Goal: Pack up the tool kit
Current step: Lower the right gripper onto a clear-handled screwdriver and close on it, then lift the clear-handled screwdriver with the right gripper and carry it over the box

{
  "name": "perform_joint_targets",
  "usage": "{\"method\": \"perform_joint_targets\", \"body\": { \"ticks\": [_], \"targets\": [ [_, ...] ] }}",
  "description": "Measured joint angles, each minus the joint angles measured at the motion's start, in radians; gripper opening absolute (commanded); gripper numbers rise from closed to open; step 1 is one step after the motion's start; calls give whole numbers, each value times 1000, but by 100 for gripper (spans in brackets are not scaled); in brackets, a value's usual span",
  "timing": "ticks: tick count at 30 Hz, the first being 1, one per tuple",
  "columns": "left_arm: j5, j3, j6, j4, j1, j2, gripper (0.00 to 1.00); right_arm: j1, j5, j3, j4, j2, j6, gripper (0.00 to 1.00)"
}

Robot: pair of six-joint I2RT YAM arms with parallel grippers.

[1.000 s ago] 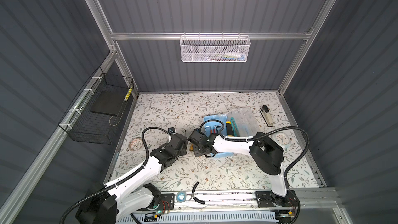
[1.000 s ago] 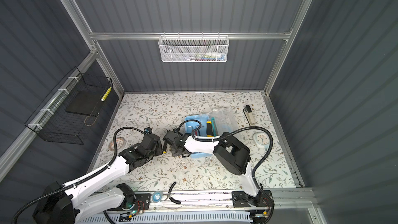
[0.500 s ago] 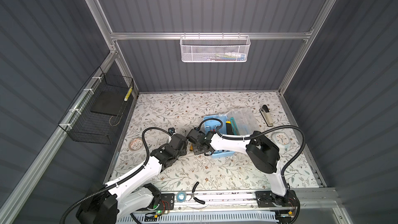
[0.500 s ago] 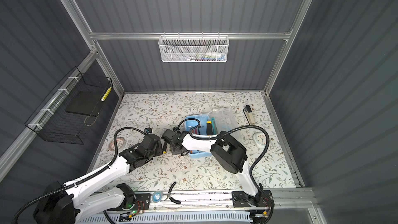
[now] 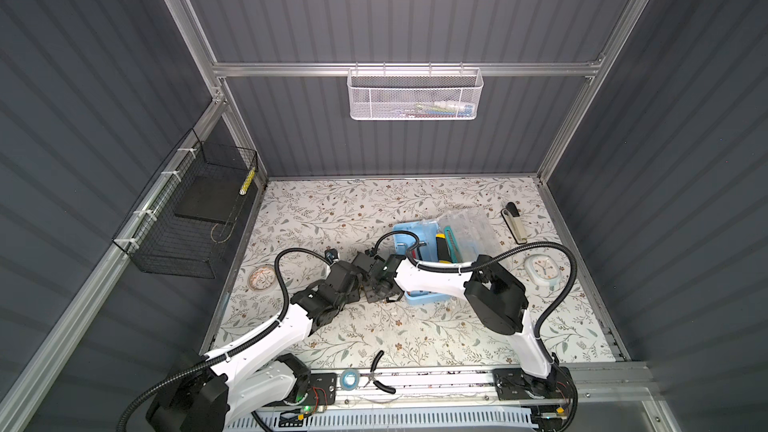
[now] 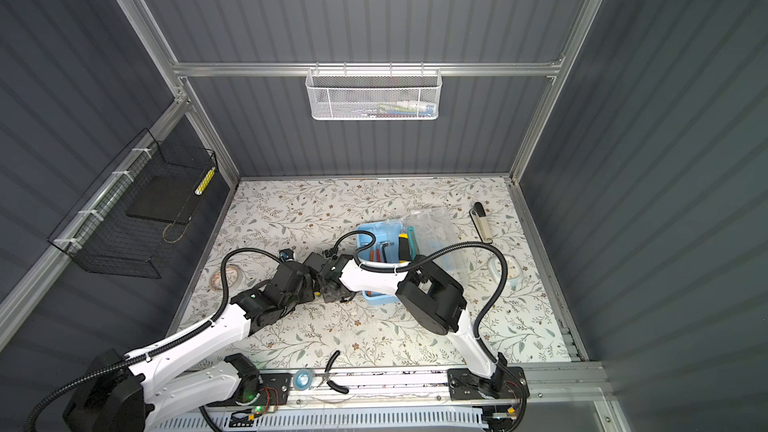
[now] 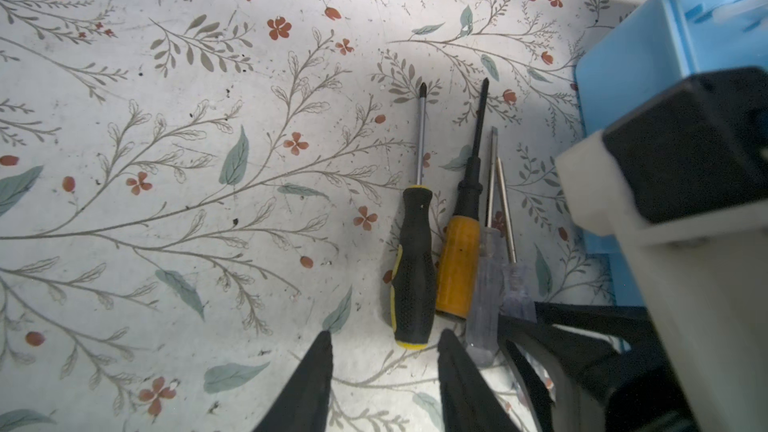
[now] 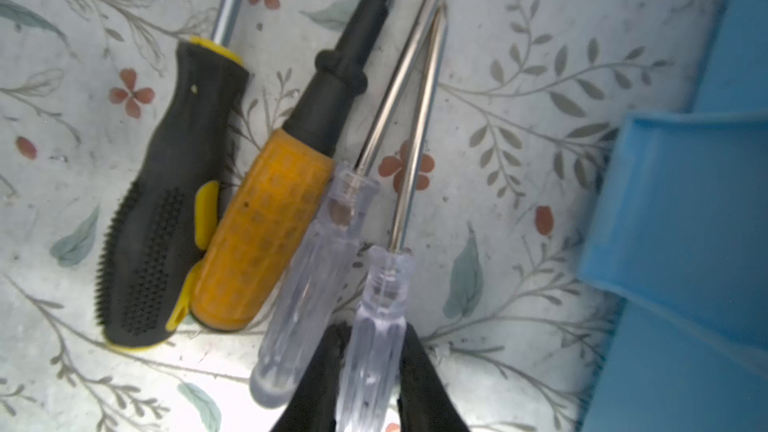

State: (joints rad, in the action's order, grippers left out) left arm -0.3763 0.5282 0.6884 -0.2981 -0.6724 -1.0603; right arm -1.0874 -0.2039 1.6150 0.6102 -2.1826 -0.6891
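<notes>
Here, the flowered table (image 5: 332,209) holds the blue tool box (image 7: 631,51). Beside it the left gripper (image 7: 387,334) hovers, fingers apart. The right gripper (image 8: 374,328) is open around the smallest clear screwdriver (image 8: 386,284), one of four screwdrivers (image 7: 455,268) lying together.

- Larger clear screwdriver (image 8: 307,276), smaller clear screwdriver (image 8: 380,305): glossy transparent plastic handles, shiny metal shafts.
- Black-and-yellow screwdriver (image 8: 158,222): matt, dimpled rubbery grip.
- Orange-handled screwdriver (image 8: 266,222): chequered plastic.
- Blue tool case (image 8: 685,222): smooth plastic.
- Tabletop (image 8: 519,118): matt, scuffed.
</notes>
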Motion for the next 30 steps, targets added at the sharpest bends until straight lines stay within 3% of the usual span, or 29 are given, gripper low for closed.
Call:
{"method": "perform_joint_targets", "body": {
  "ticks": [8, 12, 17, 30],
  "targets": [
    [0, 0, -5, 6, 0, 11, 43, 1, 2, 0, 3, 0, -13, 11],
    [0, 0, -5, 6, 0, 24, 43, 1, 1, -32, -19, 19, -14, 0],
    [0, 0, -5, 6, 0, 29, 43, 1, 2, -113, -19, 85, -9, 0],
    [0, 0, -5, -2, 0, 48, 44, 45, -7, -266, 4, 520, 114, 0]
  ]
}}
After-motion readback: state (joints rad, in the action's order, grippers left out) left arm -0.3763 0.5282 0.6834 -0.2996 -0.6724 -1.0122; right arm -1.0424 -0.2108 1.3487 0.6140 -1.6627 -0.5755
